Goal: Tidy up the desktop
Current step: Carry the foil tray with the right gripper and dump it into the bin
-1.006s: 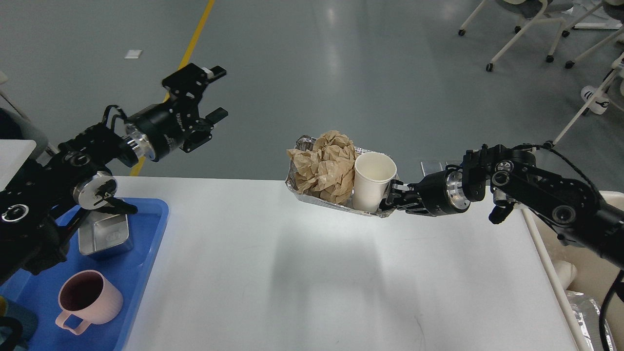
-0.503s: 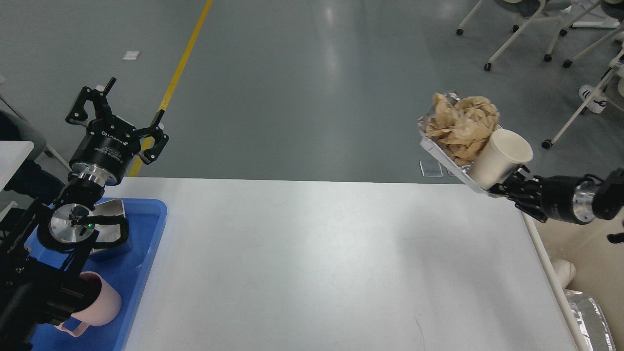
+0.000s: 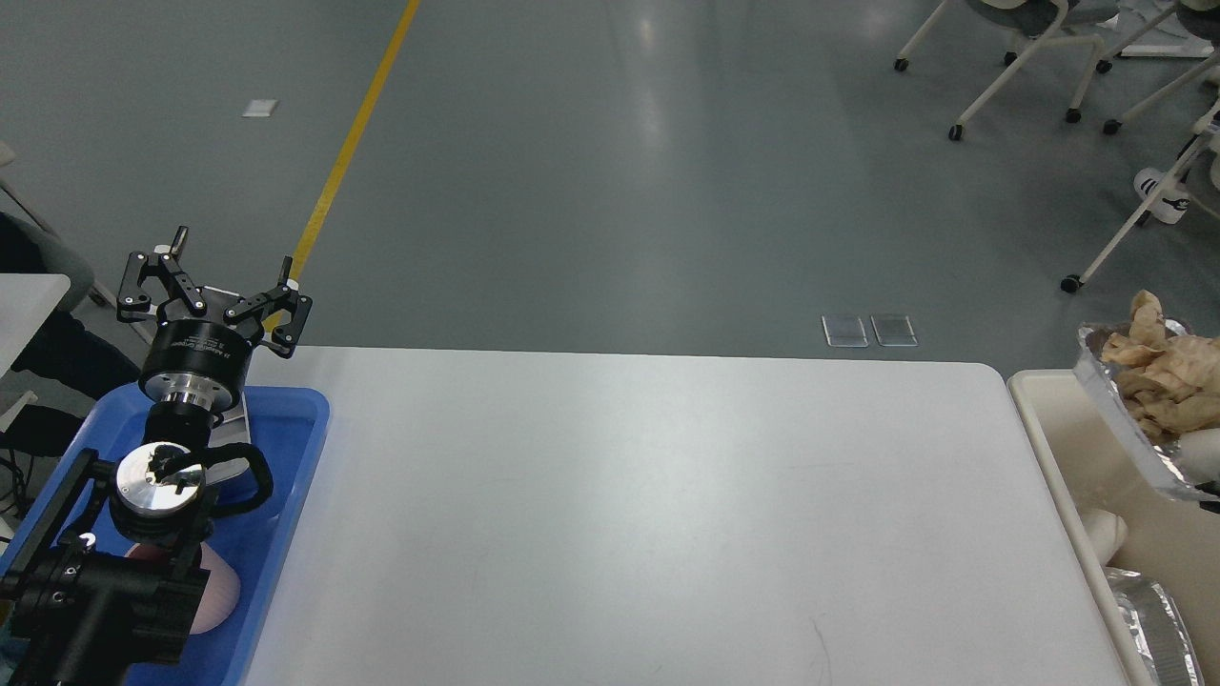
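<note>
The white desktop (image 3: 620, 505) fills the middle of the head view. My left gripper (image 3: 232, 259) is open and empty, pointing forward above the far end of the blue tray (image 3: 295, 476) at the table's left edge. A foil tray (image 3: 1134, 429) with crumpled brown paper (image 3: 1168, 376) and a bit of a white paper cup (image 3: 1199, 448) hangs tilted over the cream bin (image 3: 1053, 448) at the right edge. My right gripper is out of view.
In the blue tray a pink mug (image 3: 217, 595) shows partly behind my left arm. The bin holds another foil piece (image 3: 1144, 610) and a white cup (image 3: 1104, 529). Wheeled chairs (image 3: 1029, 57) stand on the floor at the far right.
My right arm has swung the foil tray with paper and cup from above the table's far edge to the right, over the bin, and left the view. My left gripper dropped back toward the blue tray.
</note>
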Controlling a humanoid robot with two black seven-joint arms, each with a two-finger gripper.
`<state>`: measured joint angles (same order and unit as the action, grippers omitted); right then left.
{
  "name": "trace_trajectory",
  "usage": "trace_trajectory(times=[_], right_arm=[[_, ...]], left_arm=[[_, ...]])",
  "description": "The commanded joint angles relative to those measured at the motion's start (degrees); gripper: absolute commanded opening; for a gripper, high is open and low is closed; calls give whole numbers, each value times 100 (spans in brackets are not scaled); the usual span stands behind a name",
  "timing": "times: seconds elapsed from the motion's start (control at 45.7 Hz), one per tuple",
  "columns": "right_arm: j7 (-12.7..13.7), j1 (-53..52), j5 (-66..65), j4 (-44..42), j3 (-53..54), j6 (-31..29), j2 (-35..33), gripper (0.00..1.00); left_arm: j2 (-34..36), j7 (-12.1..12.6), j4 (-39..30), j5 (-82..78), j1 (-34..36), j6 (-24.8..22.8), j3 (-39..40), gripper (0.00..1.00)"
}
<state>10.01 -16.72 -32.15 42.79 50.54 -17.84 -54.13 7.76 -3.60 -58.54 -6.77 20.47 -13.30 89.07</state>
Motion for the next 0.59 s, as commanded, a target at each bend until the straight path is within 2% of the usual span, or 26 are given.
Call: trace_trajectory(times=[0.0, 0.175, 0.372, 0.459, 0.568], right_arm=[[19, 29, 7, -96, -9, 158, 43, 100], [10, -68, 7, -52, -18, 263, 289, 100], [-87, -639, -81, 36, -27, 1159, 878, 100], [-78, -841, -81, 132, 8, 1195, 913, 100], [-60, -1192, 50, 860, 69, 1239, 948, 100]], left_arm=[[23, 0, 18, 0, -35, 20, -13, 97], [58, -9, 27, -26, -70, 55, -22, 97], [102, -18, 27, -79, -61, 442, -39, 97], [137, -27, 27, -79, -70, 486, -39, 97], [199, -44, 27, -79, -79, 486, -39, 97]])
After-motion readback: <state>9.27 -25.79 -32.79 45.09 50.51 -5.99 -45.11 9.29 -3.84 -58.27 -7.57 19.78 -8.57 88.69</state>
